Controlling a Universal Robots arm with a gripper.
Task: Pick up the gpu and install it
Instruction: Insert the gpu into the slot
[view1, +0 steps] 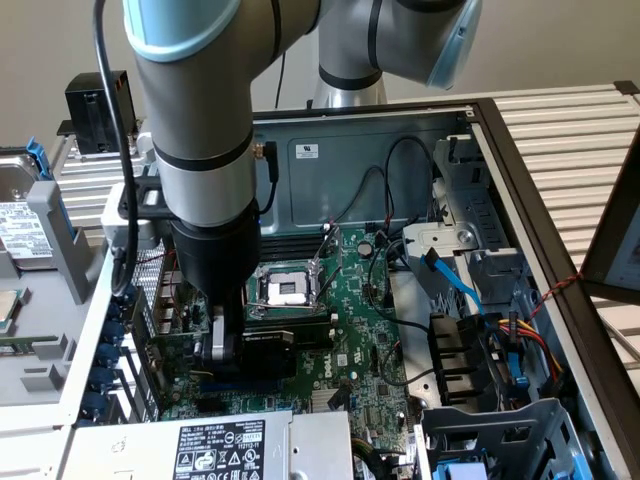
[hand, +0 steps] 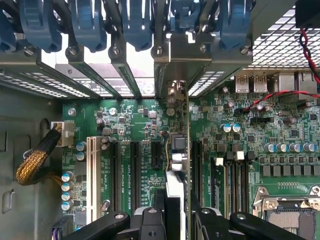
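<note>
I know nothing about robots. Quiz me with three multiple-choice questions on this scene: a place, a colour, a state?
1. Where is the gpu? A on the floor; B at the motherboard, inside the case; C in a person's hand.
2. The motherboard's colour? A red; B white; C green.
3. The gripper is? A open, empty; B shut on the gpu; C shut on a screwdriver.
Answers: B, the card is down by the board within the case walls; C, the board is green; B, the gripper clamps the card's edge.
</note>
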